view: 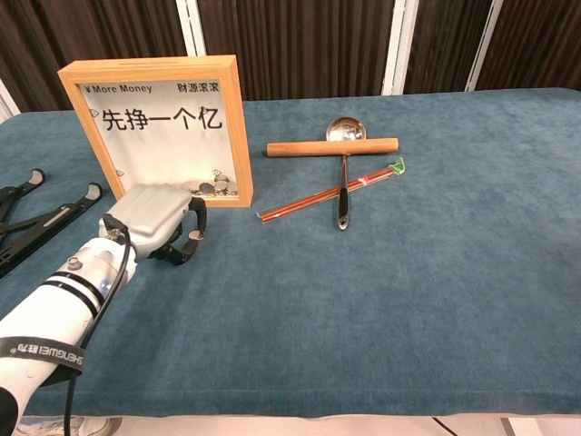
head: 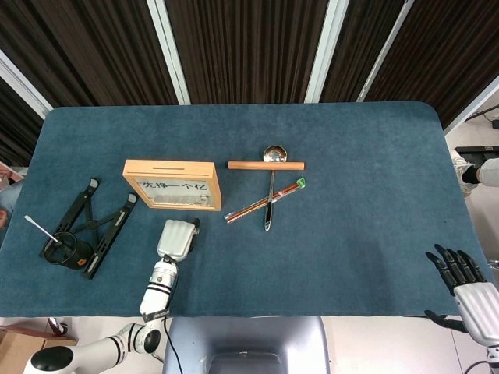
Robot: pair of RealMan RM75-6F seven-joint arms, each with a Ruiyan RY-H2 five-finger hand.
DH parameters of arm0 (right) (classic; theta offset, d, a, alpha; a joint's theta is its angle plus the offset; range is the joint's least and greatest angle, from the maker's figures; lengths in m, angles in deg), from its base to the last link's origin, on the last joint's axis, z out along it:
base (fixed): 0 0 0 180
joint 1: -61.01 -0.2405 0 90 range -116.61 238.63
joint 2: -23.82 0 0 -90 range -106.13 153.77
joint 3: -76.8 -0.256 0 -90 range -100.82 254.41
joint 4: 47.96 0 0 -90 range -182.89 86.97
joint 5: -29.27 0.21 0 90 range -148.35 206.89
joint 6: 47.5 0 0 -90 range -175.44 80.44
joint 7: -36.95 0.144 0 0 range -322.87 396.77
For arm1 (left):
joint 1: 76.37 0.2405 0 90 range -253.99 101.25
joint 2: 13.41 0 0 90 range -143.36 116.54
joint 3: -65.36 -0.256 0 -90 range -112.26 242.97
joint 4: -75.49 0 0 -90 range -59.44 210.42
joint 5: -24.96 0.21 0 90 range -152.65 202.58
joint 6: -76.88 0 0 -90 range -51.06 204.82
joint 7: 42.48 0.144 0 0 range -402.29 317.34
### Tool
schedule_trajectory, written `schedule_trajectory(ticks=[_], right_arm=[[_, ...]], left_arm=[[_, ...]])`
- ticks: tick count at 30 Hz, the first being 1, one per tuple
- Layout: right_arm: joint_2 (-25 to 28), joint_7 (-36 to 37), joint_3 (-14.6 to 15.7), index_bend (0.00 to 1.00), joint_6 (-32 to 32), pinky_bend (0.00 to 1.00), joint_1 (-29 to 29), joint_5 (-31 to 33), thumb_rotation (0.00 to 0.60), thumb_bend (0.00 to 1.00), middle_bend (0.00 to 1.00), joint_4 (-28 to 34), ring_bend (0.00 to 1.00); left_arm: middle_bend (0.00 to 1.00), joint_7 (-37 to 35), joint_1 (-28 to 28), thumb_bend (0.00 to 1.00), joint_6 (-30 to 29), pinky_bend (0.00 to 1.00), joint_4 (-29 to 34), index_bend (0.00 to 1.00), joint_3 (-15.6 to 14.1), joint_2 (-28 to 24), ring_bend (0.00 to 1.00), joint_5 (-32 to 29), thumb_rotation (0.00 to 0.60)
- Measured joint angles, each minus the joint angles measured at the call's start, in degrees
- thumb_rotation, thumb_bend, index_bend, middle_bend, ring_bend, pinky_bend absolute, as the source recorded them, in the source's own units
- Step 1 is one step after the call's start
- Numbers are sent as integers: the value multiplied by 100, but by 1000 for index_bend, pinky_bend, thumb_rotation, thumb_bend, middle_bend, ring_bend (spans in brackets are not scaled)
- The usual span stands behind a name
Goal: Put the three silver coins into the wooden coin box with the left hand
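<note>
The wooden coin box (head: 172, 185) (view: 162, 127) stands upright left of the table's middle, its slot on top. Several silver coins (view: 215, 188) lie inside behind its clear front. My left hand (head: 177, 238) (view: 156, 221) rests knuckles-up on the cloth just in front of the box, fingers curled down. A small silver coin (view: 193, 235) shows pinched at its fingertips, close to the cloth. No other loose coin shows on the table. My right hand (head: 461, 282) hangs off the table's near right corner, fingers spread and holding nothing.
A wooden rod (head: 266, 165), a metal ladle (head: 271, 187) and red chopsticks (head: 263, 202) lie right of the box. A black folding stand (head: 97, 222) and a black cup with a white stick (head: 62, 248) sit at the left.
</note>
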Motion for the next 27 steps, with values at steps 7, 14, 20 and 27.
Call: schedule_trajectory(ticks=[7,14,20,27], right_arm=[[-3,-2,2,0,0,0,1,-4,600,149,0,-4,0],[2,8,1,0,0,0,1,-1,600,149,0,-5,0],[1,13,1,0,-10,0,4,-7,600,149,0,-8,0],[1,6,-3,0,14,0,-6,3,600,149,0,-1,0]], left_arm=[[1000,134,-3,406,51,1000,111,444,4,-35,1000,-68,600],[1000,244,-12,407,57,1000,193,438,16,-77,1000,-120,600],[1000,294,-12,410,87,1000,212,440,17,-94,1000,-173,600],[1000,327,-38,405,84,1000,222,505,50,-112,1000,-211,600]])
